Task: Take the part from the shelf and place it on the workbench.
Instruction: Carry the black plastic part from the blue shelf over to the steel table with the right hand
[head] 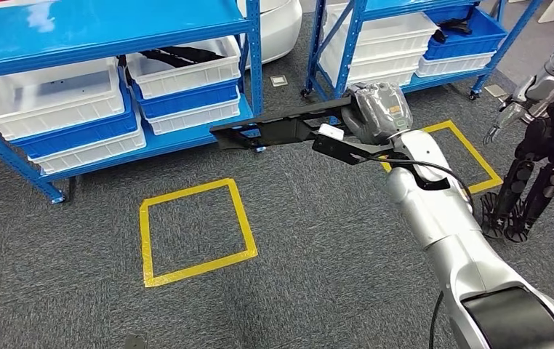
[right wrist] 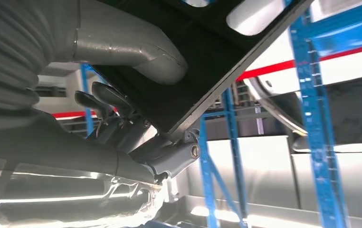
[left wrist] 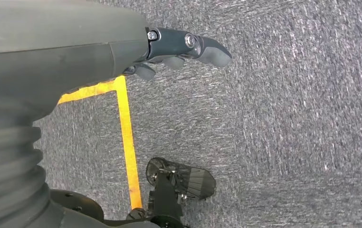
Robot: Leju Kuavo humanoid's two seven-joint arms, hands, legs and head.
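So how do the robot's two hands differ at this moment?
The right hand holds a long black part out in front of the shelf; the left hand holds nothing. The right hand is raised, with its thumb pressed on the part; the left hand hangs low over the grey carpet, its fingers loosely curled. Both have a grey ribbed cover and dark fingers.

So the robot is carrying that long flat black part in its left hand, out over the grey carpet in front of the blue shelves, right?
Not quite: the right robot hand grips the long flat black part, as the head view shows. The left robot hand hangs with nothing in it. The rest holds: grey carpet, blue shelves ahead.
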